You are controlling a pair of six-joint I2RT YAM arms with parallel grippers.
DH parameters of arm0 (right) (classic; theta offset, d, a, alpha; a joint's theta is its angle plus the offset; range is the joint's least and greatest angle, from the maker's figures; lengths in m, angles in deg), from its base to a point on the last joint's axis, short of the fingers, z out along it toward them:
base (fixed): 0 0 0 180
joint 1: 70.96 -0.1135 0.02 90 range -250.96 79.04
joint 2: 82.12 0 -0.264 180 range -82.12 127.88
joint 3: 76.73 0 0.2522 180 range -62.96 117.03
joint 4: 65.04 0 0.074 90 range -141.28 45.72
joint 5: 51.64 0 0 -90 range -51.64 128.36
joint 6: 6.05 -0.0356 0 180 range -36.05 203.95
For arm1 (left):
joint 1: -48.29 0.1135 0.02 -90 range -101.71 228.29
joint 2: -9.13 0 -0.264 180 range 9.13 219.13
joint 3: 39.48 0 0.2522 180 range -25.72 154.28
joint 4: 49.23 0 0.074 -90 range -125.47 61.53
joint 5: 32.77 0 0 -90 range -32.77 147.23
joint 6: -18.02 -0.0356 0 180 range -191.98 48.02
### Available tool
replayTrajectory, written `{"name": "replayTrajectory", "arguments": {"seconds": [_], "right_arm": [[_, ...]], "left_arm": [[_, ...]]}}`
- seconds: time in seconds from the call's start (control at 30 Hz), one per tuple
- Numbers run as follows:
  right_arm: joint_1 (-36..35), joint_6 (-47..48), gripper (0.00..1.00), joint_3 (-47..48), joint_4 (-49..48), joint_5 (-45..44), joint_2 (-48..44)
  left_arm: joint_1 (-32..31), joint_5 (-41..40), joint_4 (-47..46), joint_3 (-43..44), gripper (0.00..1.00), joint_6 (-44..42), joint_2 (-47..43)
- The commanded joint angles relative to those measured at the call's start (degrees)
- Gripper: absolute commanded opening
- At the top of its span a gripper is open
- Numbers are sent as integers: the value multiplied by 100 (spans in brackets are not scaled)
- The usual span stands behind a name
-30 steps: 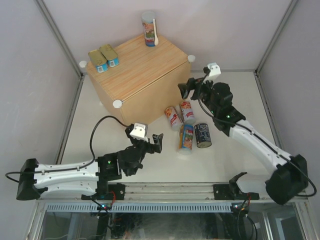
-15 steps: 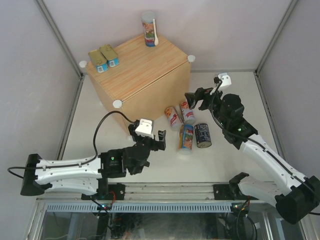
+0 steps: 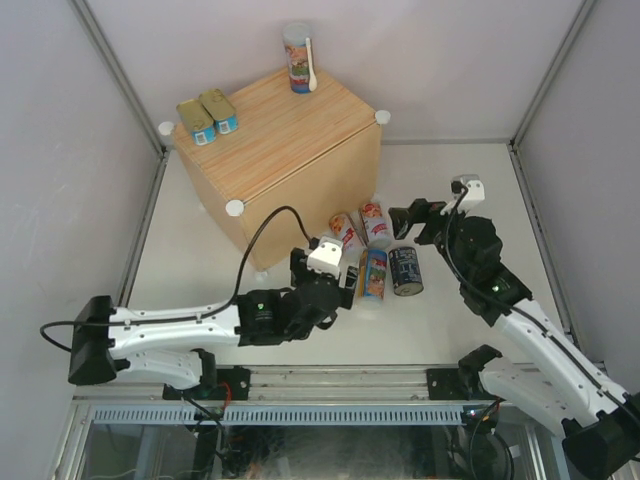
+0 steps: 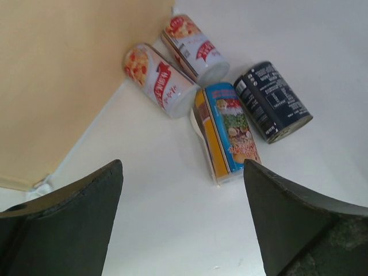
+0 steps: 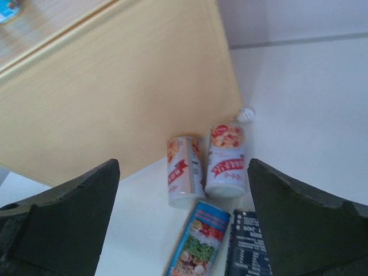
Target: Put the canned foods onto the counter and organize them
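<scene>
White table: blue can lies just beyond left hand, apparently untouched.

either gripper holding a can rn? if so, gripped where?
Nothing is held. The left gripper and the right gripper are both open and empty, above the loose cans, touching none of them.

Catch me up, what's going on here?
Two flat gold-topped tins and one tall colourful can stand on the light-wood box counter. Four more lie on the white table beside it: two red-white cans, a blue-and-orange can, a dark can. The left gripper and right gripper, both open and empty, hover over that cluster.
</scene>
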Motion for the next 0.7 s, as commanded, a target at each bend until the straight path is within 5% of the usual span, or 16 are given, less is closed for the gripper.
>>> {"name": "replayTrajectory", "arguments": {"seconds": [0.0,0.4,0.67], "right_arm": [[89,-383,96,-328,287,-578,-423],[578,-1034,97,-1331,377,-626,-1180],[604,-1030,97,-1435,458,-630,-1378]], "left_arm": [[380,1066,-289,309,90,277,325],[1386,3574,-1043,452,92,595,1286],[1472,3940,-1204,637,92,759,1934]]}}
